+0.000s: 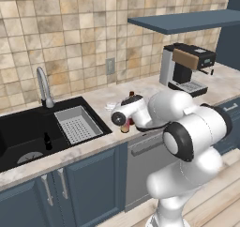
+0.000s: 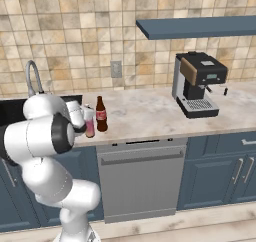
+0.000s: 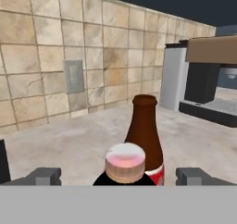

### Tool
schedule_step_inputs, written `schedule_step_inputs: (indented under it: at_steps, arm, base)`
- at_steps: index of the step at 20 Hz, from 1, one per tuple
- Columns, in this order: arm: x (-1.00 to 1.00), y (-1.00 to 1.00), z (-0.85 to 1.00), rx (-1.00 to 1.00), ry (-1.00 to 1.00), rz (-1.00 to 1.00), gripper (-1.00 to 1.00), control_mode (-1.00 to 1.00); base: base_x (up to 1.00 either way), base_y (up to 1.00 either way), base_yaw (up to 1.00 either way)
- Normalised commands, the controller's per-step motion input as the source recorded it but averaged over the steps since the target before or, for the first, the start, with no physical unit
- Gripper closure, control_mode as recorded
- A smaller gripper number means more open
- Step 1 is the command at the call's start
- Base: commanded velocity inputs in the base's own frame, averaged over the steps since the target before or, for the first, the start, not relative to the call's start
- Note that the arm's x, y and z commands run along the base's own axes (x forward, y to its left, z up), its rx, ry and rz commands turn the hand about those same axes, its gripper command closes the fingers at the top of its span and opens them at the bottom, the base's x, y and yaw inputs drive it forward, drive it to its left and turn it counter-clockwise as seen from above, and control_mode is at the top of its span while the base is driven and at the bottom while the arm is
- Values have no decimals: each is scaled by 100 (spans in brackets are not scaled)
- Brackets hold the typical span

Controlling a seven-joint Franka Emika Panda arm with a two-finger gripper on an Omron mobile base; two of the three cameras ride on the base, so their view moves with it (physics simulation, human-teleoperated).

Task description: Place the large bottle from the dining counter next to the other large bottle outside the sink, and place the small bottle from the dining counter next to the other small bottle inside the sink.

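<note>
Standing upright on the stone wall counter (image 2: 150,113), the large bottle (image 2: 89,123) is seen just right of the sink (image 1: 28,132) and just beside a brown bottle with a red label (image 2: 101,114). The two are close together; whether they touch cannot be told. This spot is judged to be the intended one: the brown bottle is taken to be the other large bottle outside the basin, so the pairing asked for appears to be made.

In the hand view, the pale pink top of the large bottle is centred low, with the brown bottle directly behind it. The gripper (image 3: 120,177) is held wide. Its fingertips (image 3: 44,176) are set well apart on either side of the bottle, and a clear gap is visible on both sides. Nothing is gripped; the bottle is judged to stand on its own base.

A small dark bottle (image 1: 47,140) is noted on the floor of the sink, left of the grey ribbed drain tray (image 1: 77,124) and in front of the steel tap (image 1: 43,86). It is judged to be the partner for the second placement, which is not yet done.

The arm is folded low over the counter edge. The elbow is raised toward the base and the forearm is reached leftward. The hand is held roughly level, pointed across the counter toward the tiled back wall. A straight pull-back along the hand's own axis is judged safest, since a sideways sweep could tip either bottle.
</note>
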Motion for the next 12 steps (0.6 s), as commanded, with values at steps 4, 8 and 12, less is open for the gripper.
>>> schedule_step_inputs:
  at_steps: [4,8,12]
  arm:
    - [-35,0,44,0,-11,0,-100,-100]
    - [-26,0,48,2,-1,-1,-100,-100]
    - [-44,-2,48,6,0,0,-100,-100]
  base:
    - [0,0,0]
    - [0,0,0]
    - [0,0,0]
